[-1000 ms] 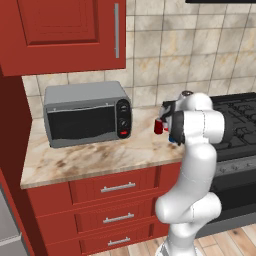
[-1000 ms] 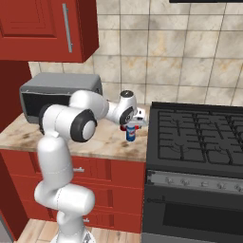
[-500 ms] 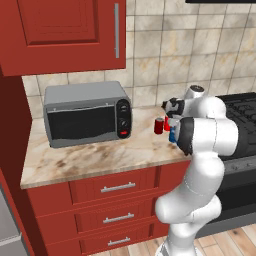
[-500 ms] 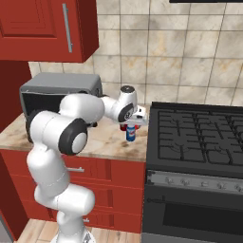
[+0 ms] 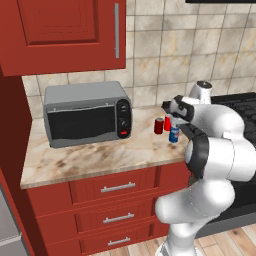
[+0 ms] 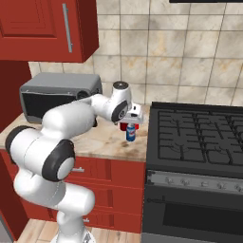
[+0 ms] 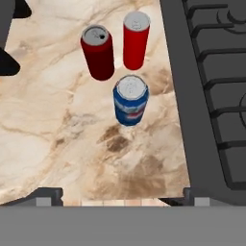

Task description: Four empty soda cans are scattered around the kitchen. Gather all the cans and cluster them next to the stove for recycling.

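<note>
In the left base view, 3 cans stand on the table [image 5: 95, 155] between the toaster oven [image 5: 87, 119] and the stove [image 5: 240, 107]: a dark red can [image 5: 159, 125], a red can [image 5: 167, 122] behind it and the blue can [image 5: 174, 134] nearest, with the arm's wrist just right of them. In the right base view the claw [image 6: 132, 122] hangs in front of the blue can [image 6: 130, 133], near the stove [image 6: 199, 137]. In the hand view the claw's tips are spread wide and empty, the blue can [image 7: 130, 100] below the 2 red ones [image 7: 98, 59] [image 7: 135, 40], all upright and close. Risk: a low sideways swing could topple the cluster, since empty cans tip easily. A 4th can seems yet to be gathered.
</note>
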{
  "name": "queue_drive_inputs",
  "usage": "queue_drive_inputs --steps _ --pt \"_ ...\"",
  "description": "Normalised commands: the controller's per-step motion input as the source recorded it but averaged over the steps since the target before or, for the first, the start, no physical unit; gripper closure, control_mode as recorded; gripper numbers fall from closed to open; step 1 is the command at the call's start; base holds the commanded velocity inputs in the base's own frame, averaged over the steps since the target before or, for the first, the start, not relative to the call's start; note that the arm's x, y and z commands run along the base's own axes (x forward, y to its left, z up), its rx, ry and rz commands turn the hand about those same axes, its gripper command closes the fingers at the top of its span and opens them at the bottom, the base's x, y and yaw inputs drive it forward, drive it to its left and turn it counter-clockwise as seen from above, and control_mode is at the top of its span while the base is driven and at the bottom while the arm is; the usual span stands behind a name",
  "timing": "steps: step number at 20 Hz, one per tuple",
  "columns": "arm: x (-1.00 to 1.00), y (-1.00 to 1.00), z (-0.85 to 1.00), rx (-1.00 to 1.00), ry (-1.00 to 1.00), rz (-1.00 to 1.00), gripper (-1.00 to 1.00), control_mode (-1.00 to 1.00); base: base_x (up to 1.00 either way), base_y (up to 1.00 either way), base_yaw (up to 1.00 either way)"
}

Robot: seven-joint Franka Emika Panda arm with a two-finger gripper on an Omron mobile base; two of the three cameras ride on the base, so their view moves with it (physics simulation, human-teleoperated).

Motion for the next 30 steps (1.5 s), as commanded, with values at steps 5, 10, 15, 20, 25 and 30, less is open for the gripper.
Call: queue_drive_inputs --steps 5,10,15,20,25,30 --pt "-0.53 0.28 0.38 0.00 -0.05 0.00 -1.00 -1.00 0.00 0.00 0.00" --pt "-0.57 0.29 0.32 0.00 -0.06 0.00 -1.00 -1.00 0.00 0.00 0.00" --pt "-0.65 0.24 0.25 0.00 -0.04 -0.02 -1.00 -1.00 0.00 0.00 0.00" --pt "-0.56 0.25 0.18 0.00 -0.01 -0.03 -1.00 -1.00 0.00 0.00 0.00" --pt "-0.49 0.27 0.17 0.01 0.00 -0.03 -1.00 -1.00 0.00 0.00 0.00" --pt "-0.37 0.28 0.30 0.00 -0.04 -0.02 -1.00 -1.00 0.00 0.00 0.00"
